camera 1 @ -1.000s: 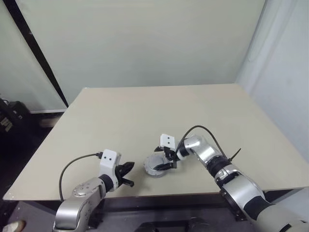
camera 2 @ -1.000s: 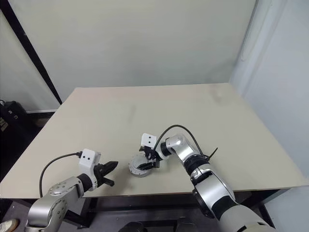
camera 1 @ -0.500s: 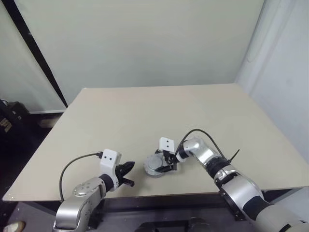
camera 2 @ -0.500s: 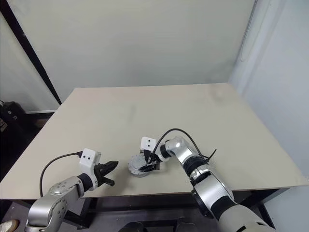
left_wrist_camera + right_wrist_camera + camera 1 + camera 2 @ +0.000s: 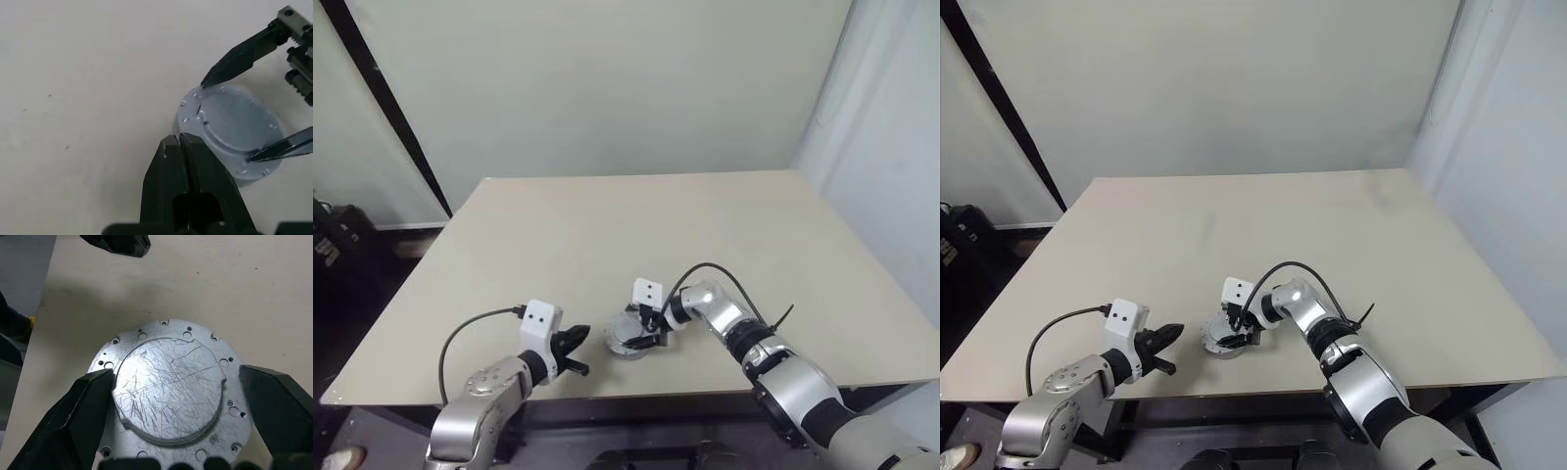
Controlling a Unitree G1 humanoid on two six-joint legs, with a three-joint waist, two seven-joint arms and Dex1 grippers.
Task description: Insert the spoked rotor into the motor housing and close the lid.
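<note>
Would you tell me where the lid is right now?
The lid lies near the table's front edge, between the right gripper's open fingers, with the shut left gripper just left.

lid (image 5: 168,389) on the motor housing near the table's front edge, between both grippers

Right gripper (image 5: 173,399) spreading wide, fingers (image 5: 73,416) flanking the scratched grey lid (image 5: 168,396), lid lying flat on the motor housing, left gripper (image 5: 117,244) sitting nearby
</note>
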